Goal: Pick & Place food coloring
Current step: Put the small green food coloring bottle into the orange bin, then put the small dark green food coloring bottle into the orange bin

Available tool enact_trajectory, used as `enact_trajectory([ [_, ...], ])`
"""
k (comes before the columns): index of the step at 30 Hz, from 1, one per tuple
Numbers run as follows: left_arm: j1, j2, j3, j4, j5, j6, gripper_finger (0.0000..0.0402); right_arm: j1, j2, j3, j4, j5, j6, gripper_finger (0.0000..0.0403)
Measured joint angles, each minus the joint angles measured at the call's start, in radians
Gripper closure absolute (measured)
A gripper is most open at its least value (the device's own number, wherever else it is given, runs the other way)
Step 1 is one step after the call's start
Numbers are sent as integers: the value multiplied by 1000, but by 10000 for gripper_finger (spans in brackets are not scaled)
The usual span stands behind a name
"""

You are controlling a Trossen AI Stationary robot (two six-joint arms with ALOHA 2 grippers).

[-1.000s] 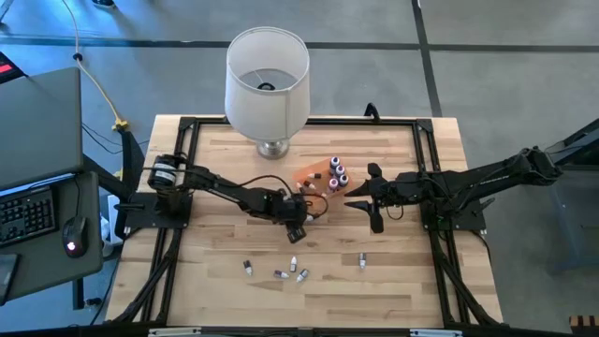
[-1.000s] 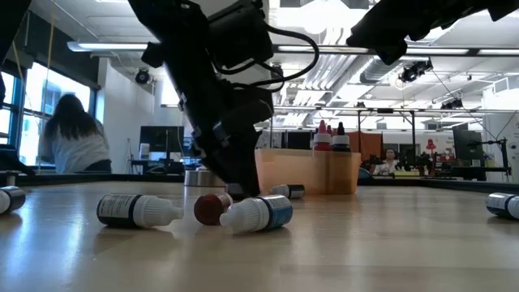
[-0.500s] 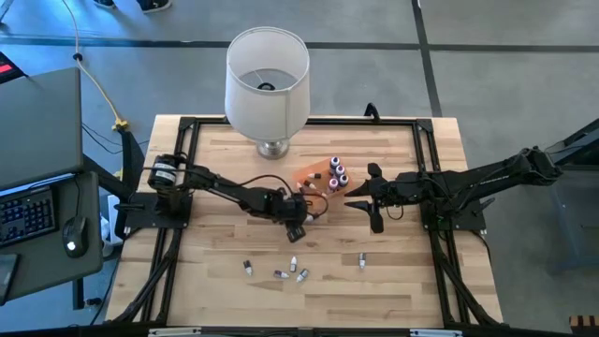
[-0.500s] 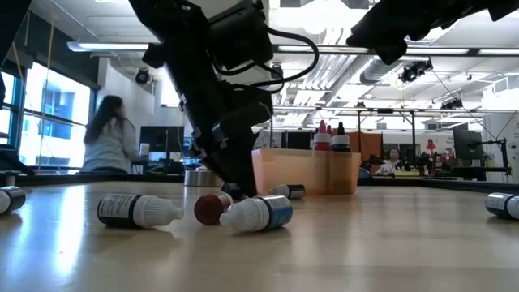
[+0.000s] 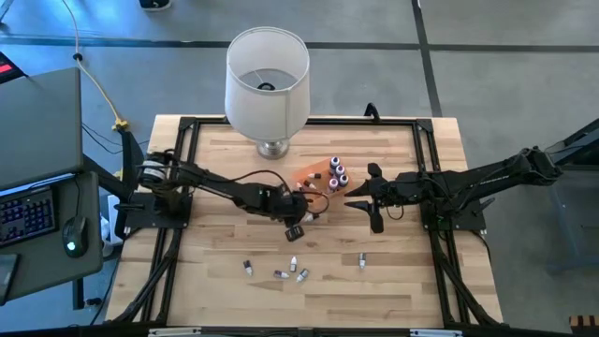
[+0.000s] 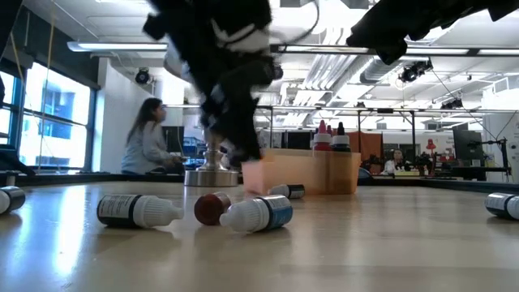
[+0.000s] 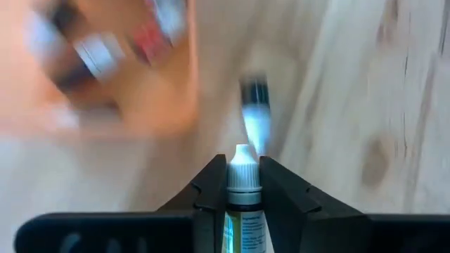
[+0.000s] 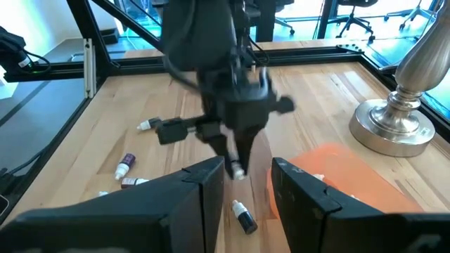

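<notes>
Left wrist view shows you why the left arm's jaws sit so narrow: they're pinching a tiny dropper bottle of food coloring with a white pointed cap point(image 7: 243, 184) by its body, cap poking out fwd between the fingers, so the tip points down toward the table. In the high view the left gripper point(image 5: 296, 223) hangs over mid-worktop, just beside the orange rectangular tray point(image 5: 310, 178), where a few bottles w/ purplish caps point(image 5: 338, 172) already stand upright, so I'd judge you're on the carry step, bottle off the light wooden worktop point(image 5: 215, 253) and headed for the tray. One more bottle lies on its side on the wood just past the held one point(image 7: 254, 102). Loose bottles point(image 5: 276, 271) lie scattered nearer the front edge, plus one apart at point(image 5: 361, 261); low view shows those tipped over. Your right gripper point(image 5: 372, 199) waits on the other side of the tray, jaws partly spread, holding nothing, kept clear prob. to avoid a clash. The big white lampshade on its metal base point(image 5: 268, 75) stands behind the tray.
</notes>
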Motion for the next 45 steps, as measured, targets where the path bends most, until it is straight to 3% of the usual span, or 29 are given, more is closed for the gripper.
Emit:
enact_trajectory([
  [5,10,-13,120,-83,-174,145,333,0,0,0,-1,0,0,291],
  [7,27,-14,162,-116,-197,193,333,0,0,0,-1,0,0,291],
  [14,137,16,188,-81,-109,297,328,0,0,0,-1,0,0,291],
  [23,191,69,184,-64,-61,345,257,0,0,0,-2,0,0,291],
  [27,182,54,189,-80,-51,353,247,0,1,0,-17,-1,0,291],
  [32,163,-51,212,-203,2,306,246,0,53,-29,-18,-78,44,291],
  [36,148,-132,217,-328,17,276,246,1,147,-84,104,-107,62,291],
  [40,118,-229,217,-417,5,239,246,0,237,-87,218,-136,-89,291],
  [45,42,-310,204,-462,-50,217,246,3,303,-60,386,-263,-214,291],
])
